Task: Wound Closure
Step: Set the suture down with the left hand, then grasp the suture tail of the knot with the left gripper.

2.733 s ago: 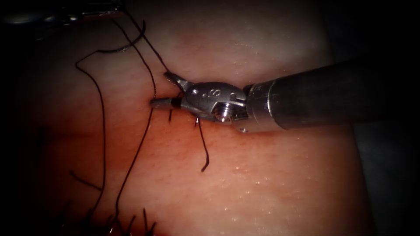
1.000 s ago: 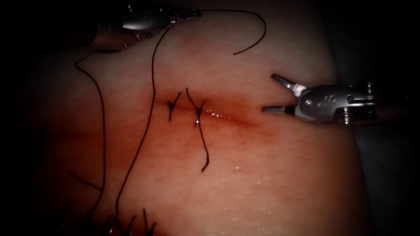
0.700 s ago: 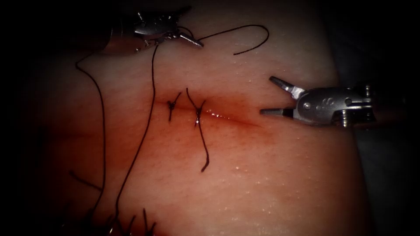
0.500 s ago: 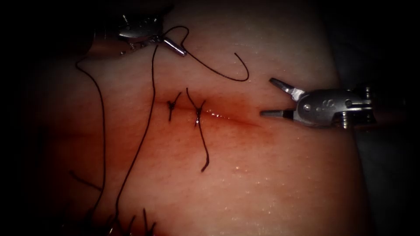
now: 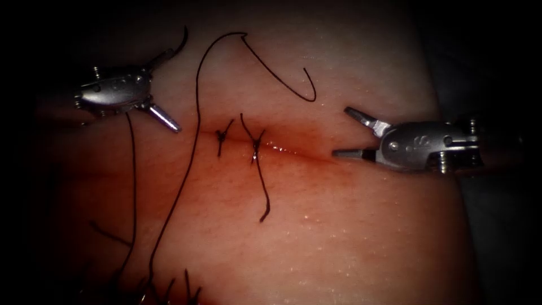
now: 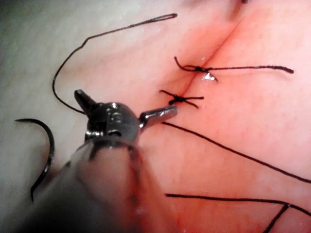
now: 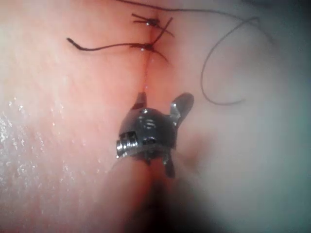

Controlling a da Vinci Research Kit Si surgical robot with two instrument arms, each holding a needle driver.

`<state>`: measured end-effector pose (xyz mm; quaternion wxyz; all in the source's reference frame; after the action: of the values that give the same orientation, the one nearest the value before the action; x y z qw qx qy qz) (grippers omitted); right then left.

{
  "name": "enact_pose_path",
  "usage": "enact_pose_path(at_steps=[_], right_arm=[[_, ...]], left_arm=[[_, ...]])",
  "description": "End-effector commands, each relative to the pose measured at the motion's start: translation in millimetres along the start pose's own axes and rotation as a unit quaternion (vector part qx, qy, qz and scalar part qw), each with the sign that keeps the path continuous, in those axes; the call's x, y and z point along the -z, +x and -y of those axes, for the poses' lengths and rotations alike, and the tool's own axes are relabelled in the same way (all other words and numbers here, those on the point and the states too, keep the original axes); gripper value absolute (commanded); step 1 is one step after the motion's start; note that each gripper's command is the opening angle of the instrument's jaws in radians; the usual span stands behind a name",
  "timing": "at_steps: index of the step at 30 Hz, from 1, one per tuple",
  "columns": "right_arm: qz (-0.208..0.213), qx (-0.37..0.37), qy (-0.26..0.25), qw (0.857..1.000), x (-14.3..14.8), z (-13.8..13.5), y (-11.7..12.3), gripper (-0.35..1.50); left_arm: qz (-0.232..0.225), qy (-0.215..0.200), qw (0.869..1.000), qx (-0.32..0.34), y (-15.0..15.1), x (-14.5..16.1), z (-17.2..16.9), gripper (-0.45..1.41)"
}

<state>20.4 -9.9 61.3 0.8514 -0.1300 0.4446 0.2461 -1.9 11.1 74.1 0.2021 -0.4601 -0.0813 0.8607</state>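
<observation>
Left tool (image 5: 174,90): jaws spread wide, gripping nothing. It sits over the tissue (image 5: 350,237) just off the left end of the cut (image 5: 305,153); the lower jaw points at the nearest knot without touching it. Left wrist view agrees, with the left tool (image 6: 126,101) open and both jaws bare.

Needle (image 5: 183,38): lies loose on the tissue surface just above-right of the left tool, held by neither tool. In the left wrist view the needle (image 6: 48,145) shows its whole curve on the surface, not in the tissue.

Thread (image 5: 195,130): long slack strand draped over the tissue left of the knots. It peaks up top, then runs down-right to a free curled end (image 5: 309,85).

Two tied knots on the cut: left knot (image 5: 222,135) and right knot (image 5: 255,141), the right one with a long cut tail (image 5: 263,195) trailing down. Red fluid (image 5: 282,149) lies along the cut line.

Right tool (image 5: 340,131): jaws apart, empty, at the right end of the cut with the lower jaw close to the cut line. The right wrist view also shows the right tool (image 7: 164,101) open and clear of the thread.
</observation>
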Motion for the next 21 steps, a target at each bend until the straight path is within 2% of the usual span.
enact_pose_path(at_steps=[1,5,7,13,16,21], right_arm=[[0.000,-0.001,0.004,1.000,-0.4,0.7,0.0,1.48],[0.001,-0.001,0.020,1.000,0.2,1.1,0.5,1.48],[-0.006,0.000,0.029,1.000,1.0,1.7,1.1,1.46],[-0.012,-0.003,0.038,0.999,2.7,2.4,2.1,1.40],[-0.013,0.000,0.039,0.999,2.8,2.5,2.2,1.38],[-0.013,0.000,0.039,0.999,2.7,2.5,2.1,1.40]], left_arm=[[-0.008,-0.002,1.000,0.000,0.1,-0.6,-0.2,1.23],[-0.036,0.002,0.999,-0.041,1.6,-0.2,-3.1,1.20],[-0.057,-0.006,0.996,-0.075,2.7,-0.2,-5.8,1.10],[-0.073,-0.008,0.988,-0.138,3.9,-1.0,-11.7,0.96],[-0.071,-0.030,0.983,-0.169,4.2,-1.9,-14.2,0.84],[-0.057,-0.075,0.975,-0.202,4.0,-3.8,-17.1,0.84]])
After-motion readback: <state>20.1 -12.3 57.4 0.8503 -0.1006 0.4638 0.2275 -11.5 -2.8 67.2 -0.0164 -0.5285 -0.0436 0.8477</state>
